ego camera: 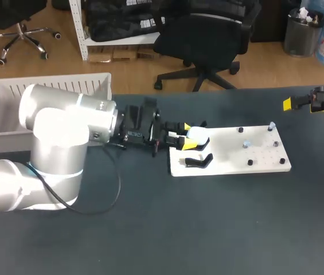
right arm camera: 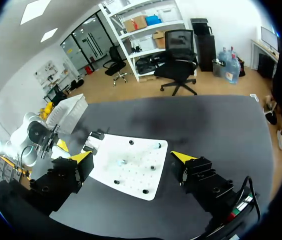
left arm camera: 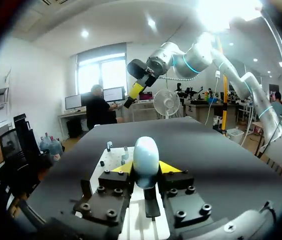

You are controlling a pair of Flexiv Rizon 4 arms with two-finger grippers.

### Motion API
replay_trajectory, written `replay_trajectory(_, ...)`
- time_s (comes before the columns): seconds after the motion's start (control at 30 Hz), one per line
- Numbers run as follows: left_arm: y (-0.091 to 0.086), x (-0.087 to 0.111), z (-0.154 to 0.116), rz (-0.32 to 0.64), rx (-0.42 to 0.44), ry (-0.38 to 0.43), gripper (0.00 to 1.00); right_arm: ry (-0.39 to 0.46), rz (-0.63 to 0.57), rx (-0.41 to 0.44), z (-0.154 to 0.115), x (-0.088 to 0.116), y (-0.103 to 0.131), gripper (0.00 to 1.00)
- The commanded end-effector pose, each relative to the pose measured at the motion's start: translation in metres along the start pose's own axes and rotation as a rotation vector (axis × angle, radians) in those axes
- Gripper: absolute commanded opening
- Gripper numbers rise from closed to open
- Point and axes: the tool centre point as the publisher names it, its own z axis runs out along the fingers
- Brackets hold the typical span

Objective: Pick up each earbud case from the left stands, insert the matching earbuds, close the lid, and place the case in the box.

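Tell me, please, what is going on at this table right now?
The left gripper has its yellow fingertips closed on a pale earbud case, at the stands on the left end of the white board. The black stand next to it is empty. The right gripper hangs open and empty over the table's right side, away from the board.

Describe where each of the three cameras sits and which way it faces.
Head view: fixed above and behind, facing down on the table; left arm and right pincer show.
Left wrist view: on the left wrist, facing across the table; left pincer at the case, right arm beyond.
Right wrist view: on the raised right wrist, facing down on the white board; right pincer open.
All three share the white board.
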Motion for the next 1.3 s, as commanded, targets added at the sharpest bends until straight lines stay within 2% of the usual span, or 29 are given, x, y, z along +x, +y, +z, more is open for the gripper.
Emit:
replay_trajectory(0.03, -0.008, -0.014, -0.003, 0.008, -0.042, -0.04, 0.0, 0.001, -0.001, -0.001, 0.0, 0.0, -0.001, 1.0)
replay_trajectory(0.2, -0.008, -0.03, -0.008, 0.007, -0.079, -0.11, 0.0, 0.001, -0.001, -0.001, 0.0, 0.0, -0.001, 1.0)
replay_trajectory(1.3, -0.009, -0.031, -0.005, 0.01, -0.075, -0.113, 0.0, 0.001, -0.001, -0.001, 0.0, 0.0, -0.001, 1.0)
